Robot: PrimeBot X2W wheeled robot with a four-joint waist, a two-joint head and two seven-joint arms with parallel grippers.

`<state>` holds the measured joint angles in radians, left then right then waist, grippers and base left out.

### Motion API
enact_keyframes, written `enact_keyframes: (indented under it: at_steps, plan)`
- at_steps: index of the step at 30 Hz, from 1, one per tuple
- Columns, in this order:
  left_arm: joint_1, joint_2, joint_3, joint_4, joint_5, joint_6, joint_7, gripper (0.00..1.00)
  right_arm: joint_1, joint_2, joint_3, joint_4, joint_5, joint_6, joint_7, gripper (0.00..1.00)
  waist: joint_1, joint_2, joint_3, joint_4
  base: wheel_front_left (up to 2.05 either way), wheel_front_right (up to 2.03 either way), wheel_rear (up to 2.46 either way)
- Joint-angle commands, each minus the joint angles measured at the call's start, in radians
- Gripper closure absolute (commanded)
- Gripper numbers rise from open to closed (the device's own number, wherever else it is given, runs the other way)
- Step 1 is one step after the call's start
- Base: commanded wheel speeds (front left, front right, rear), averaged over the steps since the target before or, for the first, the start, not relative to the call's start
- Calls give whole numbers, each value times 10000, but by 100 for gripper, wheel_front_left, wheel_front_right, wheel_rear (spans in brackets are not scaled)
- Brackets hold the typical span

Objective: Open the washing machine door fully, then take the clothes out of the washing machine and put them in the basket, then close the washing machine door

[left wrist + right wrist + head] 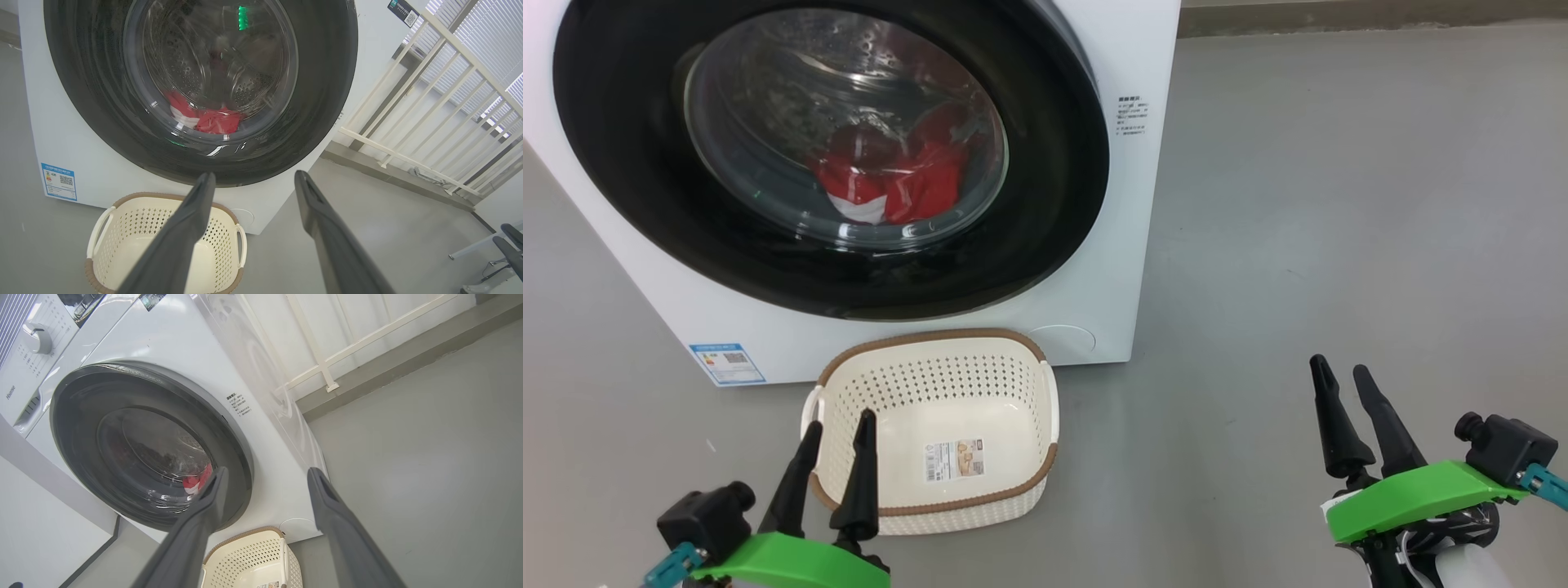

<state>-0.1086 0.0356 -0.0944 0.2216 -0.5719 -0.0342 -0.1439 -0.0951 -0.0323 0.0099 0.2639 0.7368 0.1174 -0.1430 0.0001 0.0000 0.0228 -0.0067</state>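
I see the washing machine door (1045,163) shut, up ahead of both open, empty jaws. The left jaws, over the basket's (931,380) near-left corner, look nearer.

I see a white washing machine (1143,245), its door (629,163) glossy black. Clothes (915,180) red and white; basket (931,384) cream, brown-rimmed.

Grey floor (1339,204); white railing (470,60) on low grey ledge (388,177).
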Motion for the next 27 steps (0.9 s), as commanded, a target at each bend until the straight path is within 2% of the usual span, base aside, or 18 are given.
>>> enact_keyframes:
  at_steps: [1, 27]
  plan:
    - [-495, 106, 191, -204, 320, 84, -148, 0, -473, -123, 168, -283, -298, 93, -157, 0, -1, 0, 1, -2, 0, 0, 0]
    - [-797, 135, -47, -6, 3260, 496, -882, 0, -756, -163, 397, -405, -3304, 121, -892, 0, -1, 0, 33, 17, 0, 0, 0]
